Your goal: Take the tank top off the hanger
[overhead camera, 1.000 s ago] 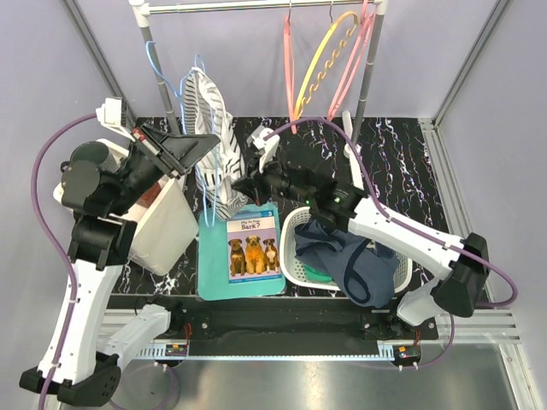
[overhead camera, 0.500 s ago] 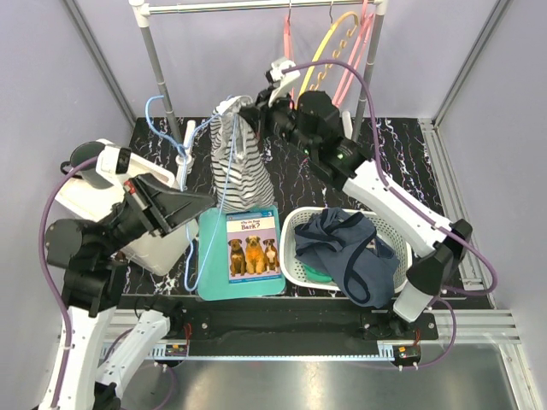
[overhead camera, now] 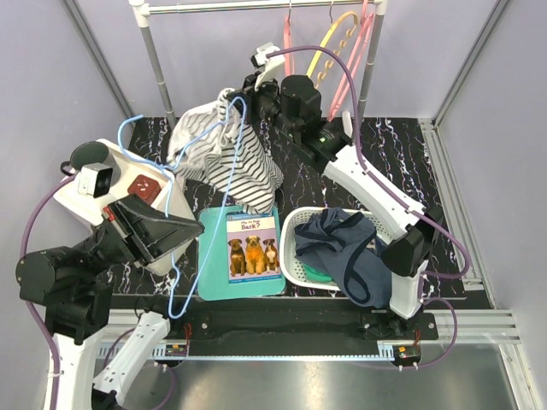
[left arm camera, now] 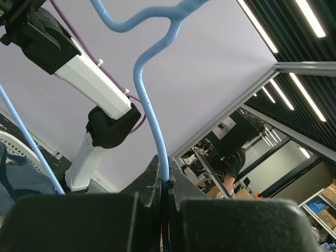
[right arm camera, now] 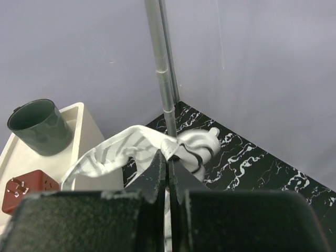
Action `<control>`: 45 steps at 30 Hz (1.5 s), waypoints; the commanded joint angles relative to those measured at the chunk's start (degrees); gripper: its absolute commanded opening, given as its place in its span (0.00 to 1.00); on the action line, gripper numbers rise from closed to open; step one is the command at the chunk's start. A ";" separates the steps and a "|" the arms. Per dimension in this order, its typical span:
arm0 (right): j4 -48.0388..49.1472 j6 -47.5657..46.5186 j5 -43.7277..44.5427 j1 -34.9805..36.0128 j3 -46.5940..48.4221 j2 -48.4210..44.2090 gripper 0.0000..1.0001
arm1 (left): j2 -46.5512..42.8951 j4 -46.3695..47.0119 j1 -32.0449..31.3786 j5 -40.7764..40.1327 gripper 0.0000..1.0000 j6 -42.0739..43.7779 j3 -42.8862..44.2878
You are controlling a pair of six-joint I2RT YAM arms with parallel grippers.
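Observation:
The black-and-white striped tank top hangs in the air at the back, pinched at its top by my right gripper, which is shut on it; the fabric also shows in the right wrist view at the jaw tips. The light blue hanger runs from the top's upper edge down to the front left. My left gripper is shut on the hanger's wire, its jaws closed tight round it. Part of the hanger still passes by the garment's top.
A clothes rail with pink and yellow hangers stands at the back. A white bin with a dark cup and a red block is at left. A book on a teal tray and a white basket of dark clothes lie in front.
My right gripper has lifted the tank top up and back. My left gripper has pulled the hanger toward the front, drawing it out of the garment.

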 commanded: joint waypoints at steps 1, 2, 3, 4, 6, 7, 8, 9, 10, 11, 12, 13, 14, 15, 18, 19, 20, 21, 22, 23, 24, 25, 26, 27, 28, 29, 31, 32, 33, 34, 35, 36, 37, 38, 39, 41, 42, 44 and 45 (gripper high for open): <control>-1.26 -0.01 -1.16 -0.41 4.80 -3.12 0.00 | 0.58 -11.12 0.19 -1.02 0.00 10.17 6.67; -1.79 0.43 -1.43 -0.41 4.54 -4.00 0.00 | 1.10 -14.93 0.19 -3.46 0.00 13.51 8.97; -2.23 0.69 -1.95 -0.41 4.10 -6.53 0.00 | 1.46 -18.62 0.19 -5.06 0.00 20.16 11.17; -2.76 1.04 -2.31 -0.41 2.70 -7.95 0.00 | 1.98 -25.10 0.19 -8.99 0.00 23.18 15.20; -3.29 1.92 -4.32 -0.41 1.38 -12.87 0.00 | 2.08 -29.28 0.19 -12.96 0.00 29.15 17.42; -4.08 2.27 -5.29 -0.50 0.24 -14.54 0.00 | 1.82 -31.12 0.19 -15.85 0.00 30.41 18.13; -4.52 3.15 -6.17 -0.41 -0.21 -17.86 0.00 | 1.73 -31.57 0.11 -16.93 0.00 31.29 18.05; -4.87 3.50 -8.18 -0.41 -0.82 -19.55 0.00 | 1.73 -31.67 0.11 -17.63 0.00 32.60 17.53; -5.57 3.94 -9.15 -0.41 -1.78 -21.30 0.00 | 1.99 -31.75 0.11 -18.51 0.00 33.05 17.26; -6.10 4.47 -9.86 -0.41 -2.23 -24.54 0.00 | 2.16 -31.76 0.19 -18.69 0.00 33.40 17.00; -6.45 4.65 -11.17 -0.41 -2.67 -26.14 0.00 | 2.51 -31.76 0.19 -18.52 0.00 33.84 16.47; -7.50 4.91 -11.71 -0.41 -3.11 -27.63 0.00 | 3.39 -31.67 0.19 -18.43 0.00 34.02 16.29; -8.29 4.91 -11.97 -0.41 -3.20 -30.35 0.00 | 3.83 -31.67 0.19 -18.43 0.00 34.28 16.12; -8.91 5.00 -12.50 -0.41 -3.11 -31.50 0.00 | 4.27 -31.58 0.19 -18.34 0.00 34.81 15.94; -12.16 3.25 -11.72 -0.41 -2.06 -35.02 0.00 | 5.24 -30.97 0.19 -18.52 0.00 35.51 15.68; -13.56 2.37 -10.93 -0.50 -1.62 -35.64 0.00 | 5.41 -30.70 0.19 -18.87 0.00 35.60 15.50; -14.18 0.71 -9.62 -0.41 -1.62 -36.86 0.00 | 5.33 -30.44 0.19 -18.96 0.00 35.60 15.41; -14.80 -0.09 -7.08 -0.32 -1.70 -37.31 0.00 | 5.33 -30.09 0.19 -18.96 0.00 35.60 15.15; -16.29 -0.88 -5.66 -0.41 -2.31 -37.84 0.00 | 5.15 -29.91 0.19 -18.87 0.00 35.69 15.06; -16.56 -1.76 -4.43 -0.41 -3.02 -38.71 0.00 | 4.98 -29.82 0.19 -18.87 0.00 35.87 14.89; -16.65 -2.12 -2.42 -0.50 -5.11 -39.33 0.00 | 4.80 -29.65 0.11 -18.78 0.00 35.95 14.62; -16.65 -2.73 -1.70 -0.41 -6.00 -39.77 0.00 | 4.71 -29.73 0.19 -18.96 0.00 36.13 14.53; -16.65 -2.91 -0.65 -0.41 -6.71 -40.30 0.00 | 4.71 -29.73 0.11 -18.87 0.00 36.31 14.45; -16.56 -3.08 0.06 -0.41 -7.93 -40.48 0.00 | 4.71 -29.65 0.19 -18.78 0.00 36.22 14.36; -16.65 -3.61 0.59 -0.32 -8.47 -40.65 0.00 | 4.80 -29.73 0.19 -18.61 0.00 36.22 14.36; -16.65 -3.87 1.72 -0.41 -8.91 -41.00 0.00 | 4.71 -29.65 0.19 -18.35 0.00 36.22 14.27; -16.65 -4.14 2.26 -0.32 -9.70 -41.01 0.00 | 4.71 -29.64 0.19 -18.26 0.00 36.22 14.18; -16.56 -4.14 4.18 -0.41 -9.70 -40.92 0.00 | 4.71 -29.47 0.19 -18.26 0.00 36.31 14.01; -16.56 -4.14 4.37 -0.41 -9.27 -40.75 0.00 | 4.63 -29.47 0.19 -18.34 0.00 36.31 13.92; -16.65 -5.71 4.63 -0.41 -8.83 -40.22 0.00 | 4.54 -29.47 0.11 -18.34 0.00 36.31 13.83; -16.56 -5.98 4.55 -0.41 -8.04 -39.87 0.00 | 4.54 -29.38 0.19 -18.43 0.00 36.31 13.57; -16.74 -6.33 4.55 -0.41 -6.82 -39.52 0.00 | 4.54 -29.38 0.11 -18.26 0.00 36.31 13.48; -16.65 -7.03 4.63 -0.41 -6.19 -39.17 0.00 | 4.62 -29.38 0.19 -18.17 0.00 36.31 13.48; -16.65 -7.48 5.50 -0.41 -5.75 -38.99 0.00 | 4.54 -29.38 0.19 -18.08 0.00 36.31 13.30; -16.74 -7.83 5.86 -0.41 -4.88 -38.73 0.00 | 4.36 -29.21 0.11 -18.08 0.00 36.22 13.30; -17.00 -8.88 7.09 -0.41 -3.38 -37.93 0.00 | 4.19 -28.86 0.19 -17.82 0.00 35.78 13.21; -17.09 -9.23 7.27 -0.41 -2.77 -37.67 0.00 | 4.10 -28.77 0.19 -17.38 0.00 35.69 13.21; -17.44 -10.03 7.79 -0.41 -1.01 -36.88 0.00 | 4.36 -28.33 0.11 -17.03 0.00 35.25 13.39; -17.53 -10.20 8.06 -0.41 -0.48 -36.62 0.00 | 4.45 -28.24 0.19 -16.76 0.00 35.17 13.48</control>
